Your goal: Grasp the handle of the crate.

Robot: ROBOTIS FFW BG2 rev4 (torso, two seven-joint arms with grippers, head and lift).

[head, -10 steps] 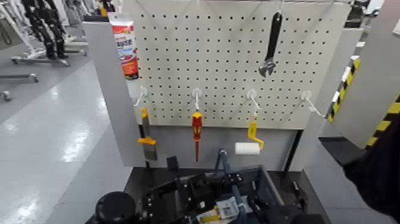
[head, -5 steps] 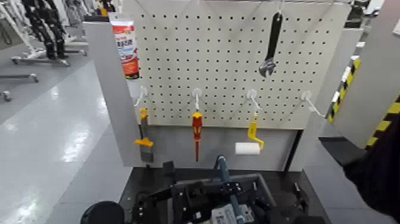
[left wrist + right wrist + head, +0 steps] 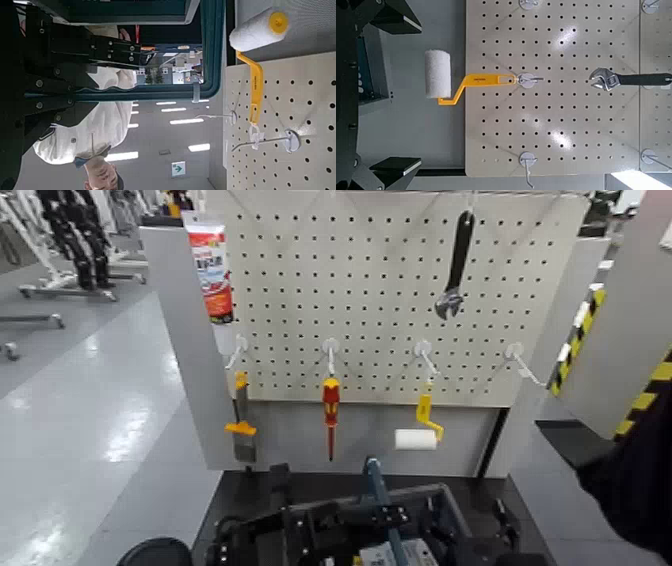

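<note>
My left gripper (image 3: 385, 515) sits at the bottom centre of the head view, closed on the handle (image 3: 375, 475), which rises above the crate (image 3: 455, 515) along the bottom edge. The right gripper is open and empty. If the thin bail slips, the crate could swing against the pegboard (image 3: 385, 290).

crate (image 3: 445, 512) mostly behind the arms

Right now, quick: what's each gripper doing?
Left gripper: closed on the handle.
Right gripper: open, holding nothing.
</note>
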